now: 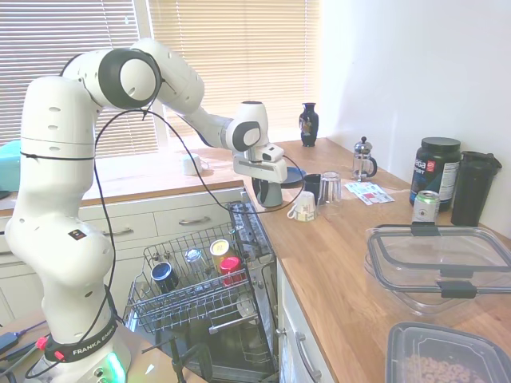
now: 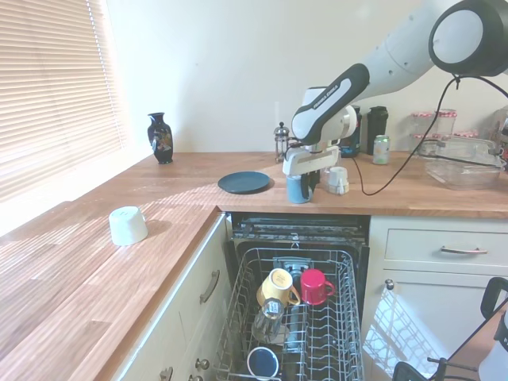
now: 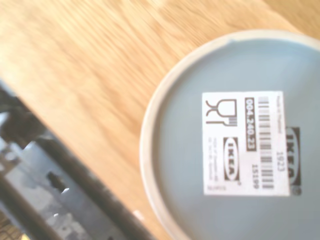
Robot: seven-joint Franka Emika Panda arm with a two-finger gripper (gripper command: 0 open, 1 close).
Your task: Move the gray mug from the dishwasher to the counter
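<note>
The tool (image 2: 300, 181) pinches the gray mug (image 2: 298, 190) (upside down), set on the worktop (image 2: 238, 202) near the dishwasher (image 2: 298, 317); next, release and lift away.

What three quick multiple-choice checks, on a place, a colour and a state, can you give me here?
1. Where is the gray mug? A in the rack; B on the counter above the dishwasher; C on the floor.
2. What colour is the mug beside the yellow mug? A red; B green; C white.
3. How does the gray mug stand? A upright; B on its side; C upside down.

B: it stands on the wood by the edge. A: the red mug sits next to it. C: the wrist view shows its labelled base.
</note>
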